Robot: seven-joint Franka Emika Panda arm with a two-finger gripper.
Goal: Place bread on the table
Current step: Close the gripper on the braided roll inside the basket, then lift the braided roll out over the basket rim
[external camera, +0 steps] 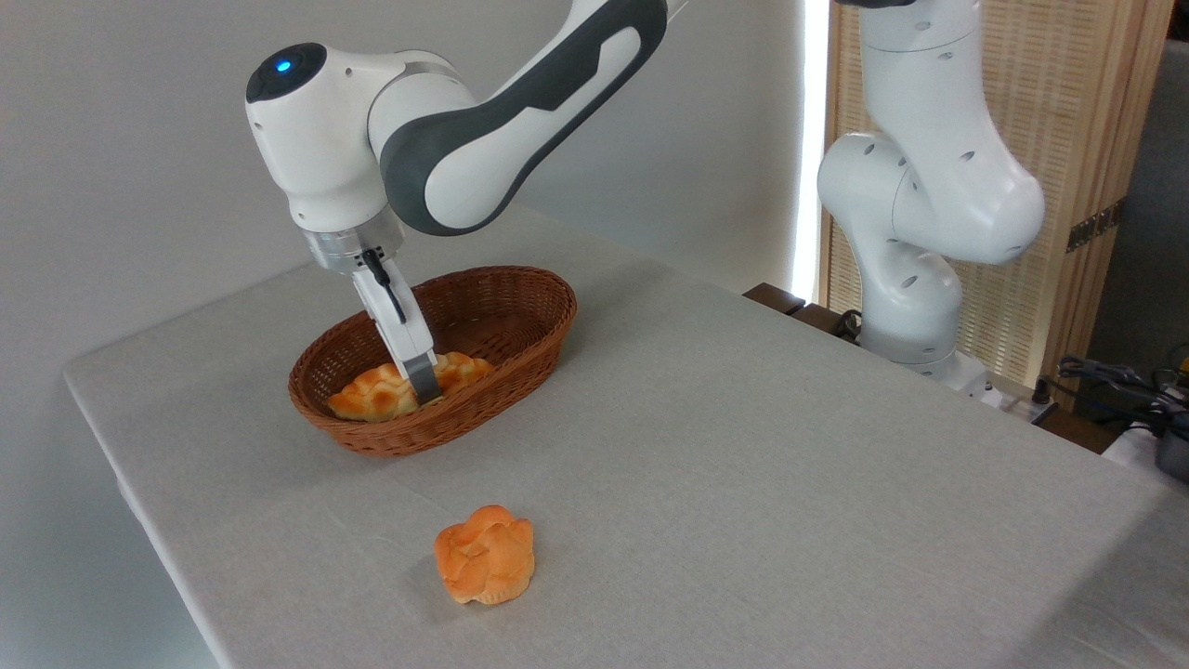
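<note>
Down in the basket [520, 316] lies the bread [376, 395] — long axis running left to right, tilted slightly upward — with the gripper [423, 383] straddling its middle from above; whether its jaws have clamped, I cannot tell.

A brown oval basket [520, 321], woven, open at the top. In front of it and well apart, a small round orange bun [486, 555] with a bumpy top. Behind, a plain pale wall [111, 186]. On the right, a light wooden screen [1087, 111] with thin slats. Low beside it, some dark cables [1110, 376] in a bunch.
</note>
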